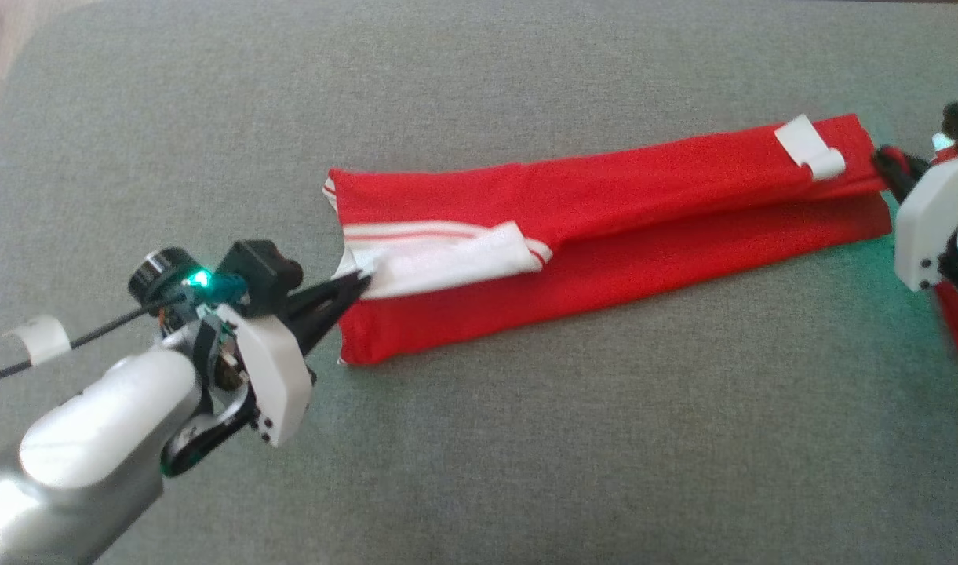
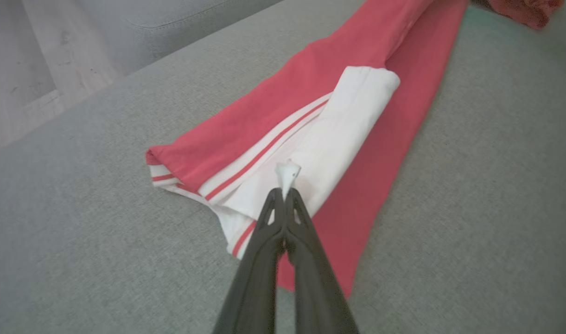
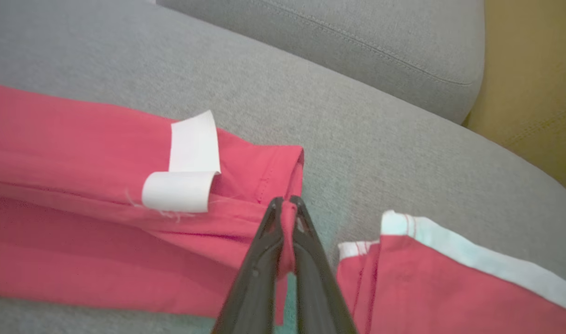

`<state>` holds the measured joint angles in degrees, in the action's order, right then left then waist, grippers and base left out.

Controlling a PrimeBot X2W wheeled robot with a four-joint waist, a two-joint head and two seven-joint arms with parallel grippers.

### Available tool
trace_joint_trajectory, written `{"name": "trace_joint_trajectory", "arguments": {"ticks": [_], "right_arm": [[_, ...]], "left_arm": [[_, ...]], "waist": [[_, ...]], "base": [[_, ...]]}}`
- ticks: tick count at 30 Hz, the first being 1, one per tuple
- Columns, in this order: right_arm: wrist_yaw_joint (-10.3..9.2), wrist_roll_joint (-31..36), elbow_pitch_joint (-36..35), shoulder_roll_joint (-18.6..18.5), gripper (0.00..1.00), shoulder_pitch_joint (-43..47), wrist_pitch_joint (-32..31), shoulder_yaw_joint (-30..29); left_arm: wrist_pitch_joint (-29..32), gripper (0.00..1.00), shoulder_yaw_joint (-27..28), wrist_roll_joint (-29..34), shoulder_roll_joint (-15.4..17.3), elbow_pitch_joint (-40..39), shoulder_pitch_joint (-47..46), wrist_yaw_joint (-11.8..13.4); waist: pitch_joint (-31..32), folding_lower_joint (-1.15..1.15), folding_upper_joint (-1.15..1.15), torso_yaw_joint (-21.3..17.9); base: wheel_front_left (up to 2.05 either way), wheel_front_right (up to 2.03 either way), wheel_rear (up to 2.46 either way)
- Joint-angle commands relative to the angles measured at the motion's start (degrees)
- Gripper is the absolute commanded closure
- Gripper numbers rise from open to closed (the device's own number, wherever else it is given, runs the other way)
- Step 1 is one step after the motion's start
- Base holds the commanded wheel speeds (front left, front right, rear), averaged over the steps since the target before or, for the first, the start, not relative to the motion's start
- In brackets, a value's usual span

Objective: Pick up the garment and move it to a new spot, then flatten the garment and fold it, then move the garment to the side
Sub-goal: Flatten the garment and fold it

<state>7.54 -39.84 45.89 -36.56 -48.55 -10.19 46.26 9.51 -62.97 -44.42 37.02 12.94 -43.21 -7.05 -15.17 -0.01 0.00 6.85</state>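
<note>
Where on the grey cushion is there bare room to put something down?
Bare cushion lies beyond the garment, and a wide patch lies nearer the robot, between left claw and right claw. Crowded at the right end, beside the second red cloth.

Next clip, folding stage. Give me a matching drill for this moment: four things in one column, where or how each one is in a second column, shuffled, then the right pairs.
Column one
1. left gripper
2. right gripper
3. white label
4. second red piece with white trim

Column two
A. shut on the red hem end of the garment
B. lies on the grey cushion, beside the right gripper
C. shut on white cloth at the garment's striped end
D. curled over on the red cloth near the hem end

Pairs: 1-C, 2-A, 3-D, 4-B
</note>
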Motion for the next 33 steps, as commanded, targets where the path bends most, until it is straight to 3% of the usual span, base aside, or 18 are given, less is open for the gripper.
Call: {"name": "trace_joint_trajectory", "arguments": {"ticks": [1,8,13,14,15,16,23,29,33], "right_arm": [[-0.05,-0.2,-1.4,-2.6,1.0,1.0,-0.6,1.3],[-0.05,-3.9,-3.3,-5.6,1.0,0.0,-2.8,7.4],[-0.05,-5.6,-3.6,-5.7,1.0,-1.0,-3.6,10.0],[-0.05,-5.8,-3.6,-5.7,1.0,-1.3,-3.7,10.4],[-0.05,-6.8,-2.9,-5.6,0.0,-1.3,-4.5,10.3],[-0.05,-7.8,-2.7,-5.3,0.0,-1.3,-5.4,10.5],[-0.05,-13.8,-2.8,-3.1,0.0,-3.8,0.8,5.3],[-0.05,-16.3,-2.9,1.9,0.0,-4.1,12.8,-0.8],[-0.05,-16.3,-3.7,6.0,0.0,-2.5,21.6,-4.5]], "left_arm": [[1.1,1.0,2.2,-0.4,3.2,-2.8,-1.5,0.5],[7.1,1.0,0.5,-1.7,6.0,-9.4,0.4,2.4],[8.0,1.0,-0.1,-1.9,5.3,-9.6,0.6,2.9],[8.0,0.93,-0.1,-1.9,5.1,-9.3,0.7,3.0],[7.7,0.08,0.0,-1.8,4.8,-9.0,0.7,3.3],[7.1,0.0,0.2,-1.8,4.5,-8.6,0.7,3.7],[-4.1,0.0,6.1,-1.6,1.1,-3.4,0.6,9.4],[-19.5,0.0,13.4,-1.8,-3.0,1.9,1.4,15.4],[-24.0,0.0,18.5,-1.9,-5.8,2.9,3.6,19.1]], "waist": [[0.0,0.01,0.0,0.0],[-0.3,0.01,0.0,-0.5],[-0.8,0.01,0.0,-1.1],[-0.8,0.01,0.0,-1.3],[-0.8,0.01,0.0,-1.4],[-0.7,0.01,0.0,-1.6],[0.9,0.01,0.0,-2.6],[3.6,0.01,0.0,-3.2],[5.5,0.01,0.0,-3.4]], "base": [[0.0,0.0,0.0],[0.0,0.0,0.0],[0.0,0.0,0.0],[0.0,0.0,0.0],[0.0,0.0,0.0],[0.0,0.0,0.0],[0.0,0.0,0.0],[0.0,0.0,0.0],[0.0,0.0,0.0]]}}
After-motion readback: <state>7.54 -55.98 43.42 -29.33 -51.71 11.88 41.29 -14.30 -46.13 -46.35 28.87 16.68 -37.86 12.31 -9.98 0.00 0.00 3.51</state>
